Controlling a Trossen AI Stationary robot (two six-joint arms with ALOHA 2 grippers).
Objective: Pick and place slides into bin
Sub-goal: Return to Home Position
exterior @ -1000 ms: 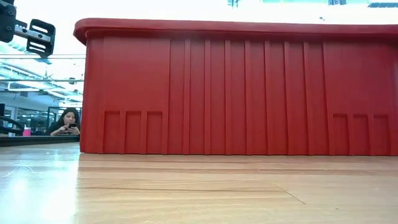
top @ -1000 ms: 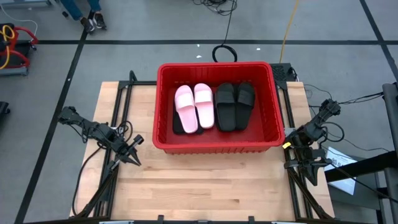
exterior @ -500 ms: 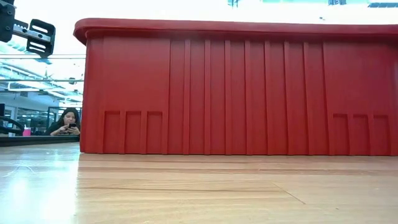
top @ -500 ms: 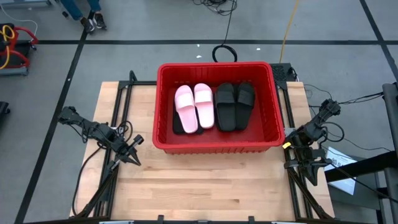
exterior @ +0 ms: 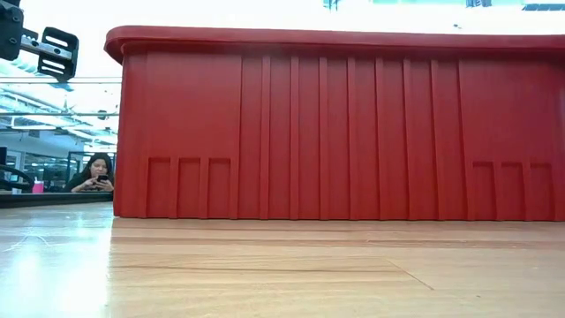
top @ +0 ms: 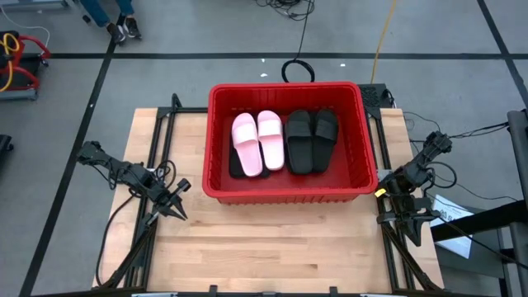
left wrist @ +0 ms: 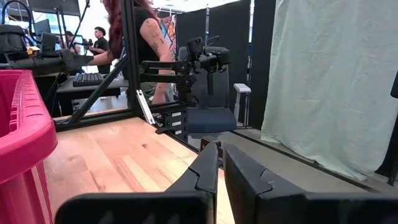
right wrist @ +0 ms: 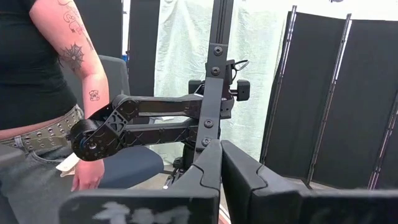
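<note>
The red bin [top: 289, 195] stands at the middle of the table's far half; its near wall [exterior: 335, 124] fills the low view. Inside lie two light pink slides [top: 257, 142] side by side, straps up, and two black slides [top: 312, 139] to their right. Part of another black slide [top: 235, 170] shows under the left pink one. My left gripper [top: 176, 211] is shut and holds nothing, left of the bin's near left corner. My right gripper [top: 410, 224] is shut and holds nothing, at the table's right edge. The bin's corner [left wrist: 25, 137] shows in the left wrist view.
Bare wood [top: 272, 239] stretches between the bin and the table's near edge. A person [right wrist: 37, 81] stands close beyond the table on the right, next to a dark arm mount [right wrist: 161, 121]. Another person [exterior: 97, 172] sits far back. Cables hang off both sides.
</note>
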